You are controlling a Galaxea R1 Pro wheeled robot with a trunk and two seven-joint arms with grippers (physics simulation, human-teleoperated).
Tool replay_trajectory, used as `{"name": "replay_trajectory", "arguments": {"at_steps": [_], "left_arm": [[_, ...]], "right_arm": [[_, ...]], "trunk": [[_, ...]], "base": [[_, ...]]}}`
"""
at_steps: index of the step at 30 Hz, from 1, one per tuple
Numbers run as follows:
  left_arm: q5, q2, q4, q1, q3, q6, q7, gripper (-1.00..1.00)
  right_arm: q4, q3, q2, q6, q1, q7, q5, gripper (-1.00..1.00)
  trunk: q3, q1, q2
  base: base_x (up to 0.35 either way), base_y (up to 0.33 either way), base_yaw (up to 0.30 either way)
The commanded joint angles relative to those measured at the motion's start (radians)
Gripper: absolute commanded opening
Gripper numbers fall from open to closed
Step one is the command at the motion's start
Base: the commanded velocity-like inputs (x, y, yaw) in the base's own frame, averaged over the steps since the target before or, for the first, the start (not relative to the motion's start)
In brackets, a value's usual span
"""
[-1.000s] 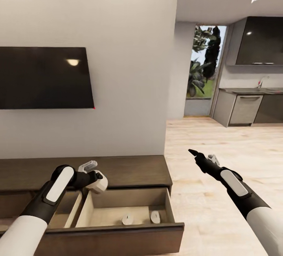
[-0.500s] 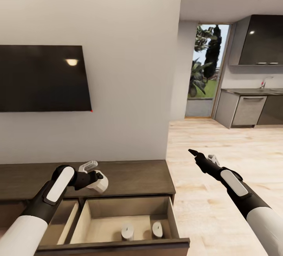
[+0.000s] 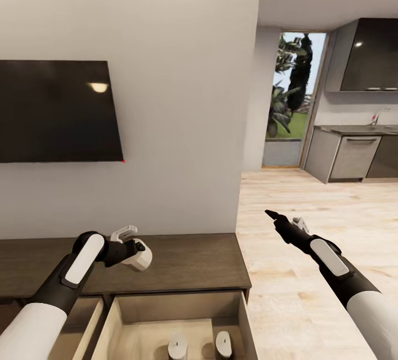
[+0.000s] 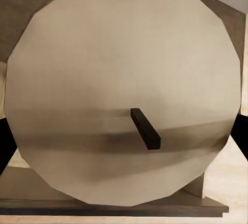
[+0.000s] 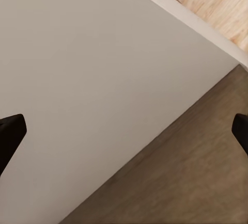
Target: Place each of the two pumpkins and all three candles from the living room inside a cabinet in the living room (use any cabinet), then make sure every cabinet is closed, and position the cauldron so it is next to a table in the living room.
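Note:
A pale candle [image 3: 141,260] is held in my left gripper [image 3: 138,255], shut on it above the top of the dark brown cabinet [image 3: 193,263]. In the left wrist view the candle's round top [image 4: 103,79] with its dark wick is very close, between the black fingers [image 4: 4,149]. Below, a cabinet drawer [image 3: 247,321] stands open with two more candles, one [image 3: 178,346] beside the other [image 3: 223,343], on its light wood floor. My right gripper [image 3: 272,215] hangs open over the wood floor to the cabinet's right, with nothing in it; its wrist view faces the wall and cabinet top [image 5: 196,172].
A black TV [image 3: 55,111] hangs on the white wall above the cabinet. A second drawer [image 3: 83,321] to the left also stands open. Pale wood floor [image 3: 309,199] runs right toward grey kitchen units [image 3: 354,155] and a glass door [image 3: 290,100].
The whole picture has shifted: the cabinet and open drawer sit lower and the kitchen further right, so the camera moved. Both arms keep their pose, the candle still held.

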Motion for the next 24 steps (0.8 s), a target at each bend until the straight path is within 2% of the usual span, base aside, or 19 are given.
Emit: {"name": "replay_trajectory", "arguments": {"at_steps": [1, 7, 11, 15, 18, 24], "left_arm": [[0.01, 0.002, -0.003, -0.001, -0.003, 0.001, 0.011, -1.0], [0.01, 0.004, -0.007, -0.001, -0.007, 0.001, 0.011, -1.0], [0.01, 0.004, -0.007, -0.001, -0.008, 0.001, 0.019, -1.0], [0.011, 0.003, -0.007, -0.001, -0.007, 0.001, 0.075, -1.0], [0.012, 0.003, -0.007, -0.001, -0.006, 0.001, 0.095, -1.0], [0.012, -0.006, -0.002, -0.001, -0.007, 0.0, 0.108, -1.0]], "right_arm": [[0.0, 0.003, -0.001, 0.001, -0.001, 0.002, -0.004, 1.0], [0.0, 0.003, -0.001, 0.001, -0.001, 0.002, -0.005, 1.0], [0.0, 0.003, -0.001, 0.001, -0.001, 0.002, -0.004, 1.0], [0.0, 0.003, -0.001, 0.001, -0.001, 0.002, -0.004, 1.0], [0.0, 0.003, -0.002, 0.001, -0.001, 0.001, -0.004, 1.0], [0.002, 0.003, -0.003, 0.002, -0.001, 0.002, -0.003, 1.0]], "trunk": [[-0.001, 0.0, -0.001], [-0.001, 0.0, -0.001], [-0.014, 0.015, -0.029], [-0.026, 0.031, -0.057], [-0.036, 0.042, -0.078], [-0.054, 0.065, -0.12]], "base": [[0.016, 0.0, 0.0], [0.004, 0.0, 0.0], [0.0, 0.0, 0.0], [0.0, 0.0, 0.0], [0.0, 0.0, 0.0], [0.0, 0.0, 0.0]]}}
